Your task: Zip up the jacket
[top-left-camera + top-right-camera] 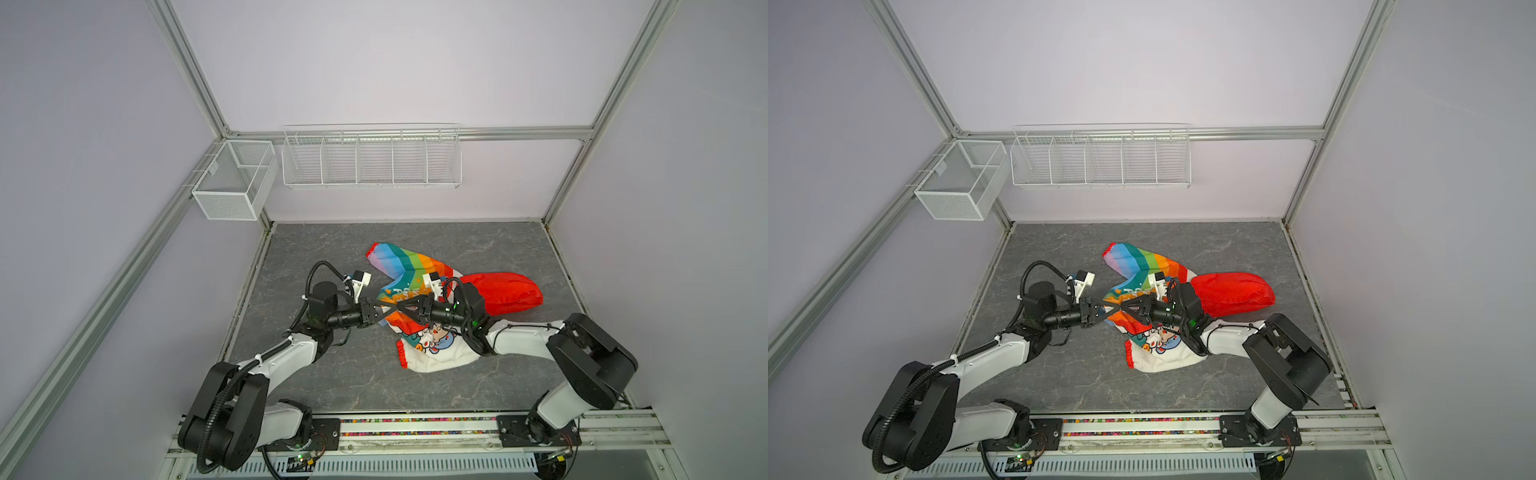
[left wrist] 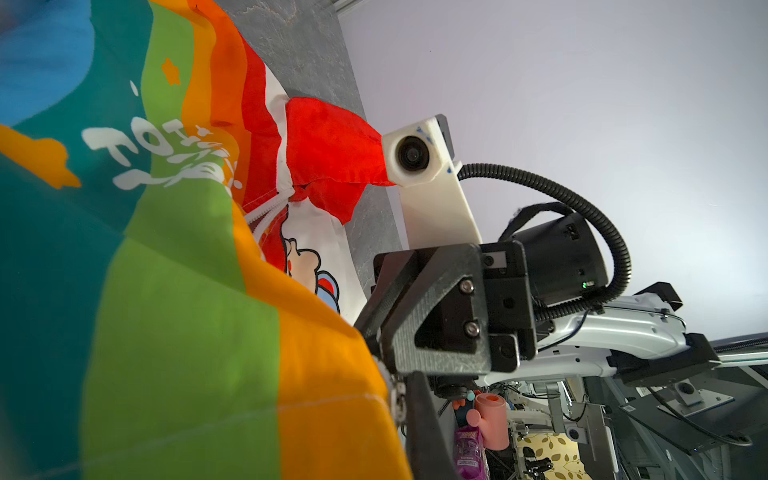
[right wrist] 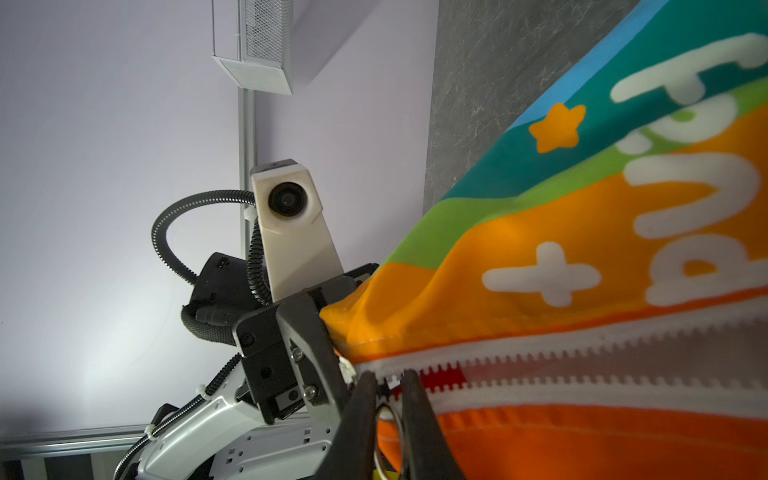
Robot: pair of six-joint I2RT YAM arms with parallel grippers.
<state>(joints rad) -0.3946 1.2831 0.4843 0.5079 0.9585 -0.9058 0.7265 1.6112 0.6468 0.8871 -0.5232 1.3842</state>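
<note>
The jacket lies crumpled mid-table, its rainbow half up, its red hood to the right and its white cartoon half nearest the front. Both grippers meet tip to tip at the foot of its white zipper. My left gripper is shut on the orange hem beside the zipper's base. My right gripper has its jaws narrowed onto the zipper pull's metal ring at the slider. Above the slider the zipper's teeth stand apart, red showing between them.
The grey stone-patterned table shows bare around the jacket. A white wire rack hangs on the back wall and a mesh basket on the left frame. The arms' base rail runs along the front edge.
</note>
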